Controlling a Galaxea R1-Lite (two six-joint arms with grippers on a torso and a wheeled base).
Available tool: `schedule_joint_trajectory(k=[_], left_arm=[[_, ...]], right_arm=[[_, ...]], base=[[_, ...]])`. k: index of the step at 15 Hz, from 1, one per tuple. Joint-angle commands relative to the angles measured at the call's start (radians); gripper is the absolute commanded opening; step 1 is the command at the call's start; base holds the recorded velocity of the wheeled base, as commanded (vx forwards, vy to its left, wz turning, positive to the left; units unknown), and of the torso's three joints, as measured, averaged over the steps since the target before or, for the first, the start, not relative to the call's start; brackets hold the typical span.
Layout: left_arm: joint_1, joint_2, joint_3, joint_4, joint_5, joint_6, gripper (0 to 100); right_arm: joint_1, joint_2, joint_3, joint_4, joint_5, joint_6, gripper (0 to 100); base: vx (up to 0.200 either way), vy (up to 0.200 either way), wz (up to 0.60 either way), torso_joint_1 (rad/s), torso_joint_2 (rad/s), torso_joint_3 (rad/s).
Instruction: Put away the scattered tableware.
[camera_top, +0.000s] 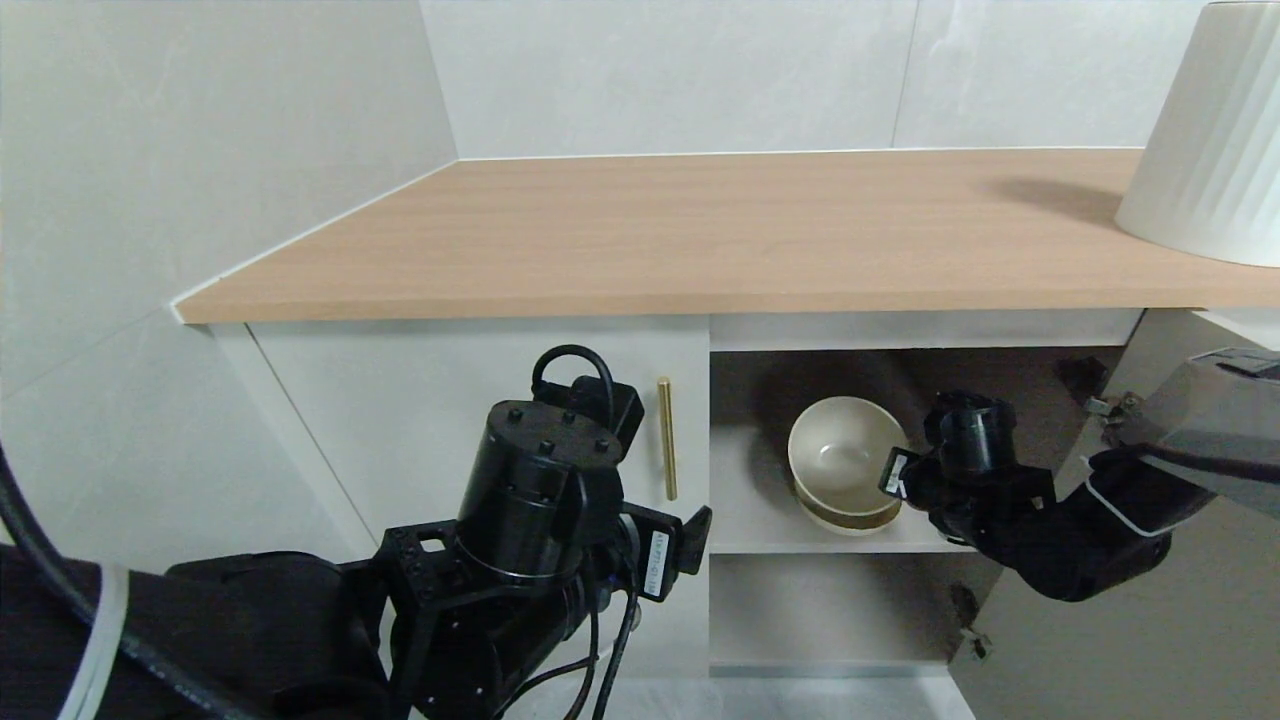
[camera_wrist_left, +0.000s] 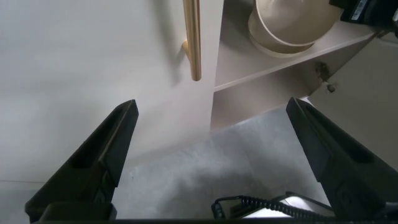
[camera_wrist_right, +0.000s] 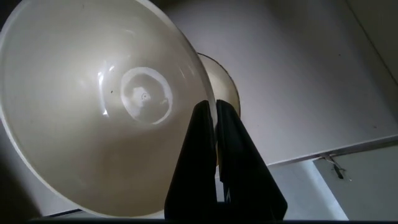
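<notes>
Right hand (camera_wrist_right: 215, 115): pinching rim of tilted bowl (camera_wrist_right: 112, 106) (plain in right wrist view)
Left hand (camera_wrist_left: 210, 109): wide, 8 o'clock of bowl

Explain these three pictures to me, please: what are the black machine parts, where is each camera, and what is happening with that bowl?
This is a two-armed robot putting tableware into a cabinet. The wide picture comes from a camera on its head; the other two come from cameras on its wrists. The right gripper pinches the rim of a cream bowl, tilted over a second bowl on the cabinet shelf. The left gripper is open and empty, before the closed door with the brass handle. At the wooden countertop's right end is a white ribbed lampshade.
</notes>
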Motion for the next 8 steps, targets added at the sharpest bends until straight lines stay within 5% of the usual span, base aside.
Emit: schedule_joint_trajectory(k=[1, 8], left_arm=[[0.000, 0.000, 0.000, 0.000, 0.001, 0.000, 100], [0.002, 0.000, 0.000, 0.000, 0.001, 0.000, 100]], right_arm=[[-0.008, 0.020, -0.006, 0.000, -0.003, -0.001, 0], [-0.014, 0.048, -0.016, -0.002, -0.009, -0.001, 0]], base=[[0.000, 0.000, 0.00, 0.000, 0.00, 0.000], [0.000, 0.000, 0.00, 0.000, 0.00, 0.000]])
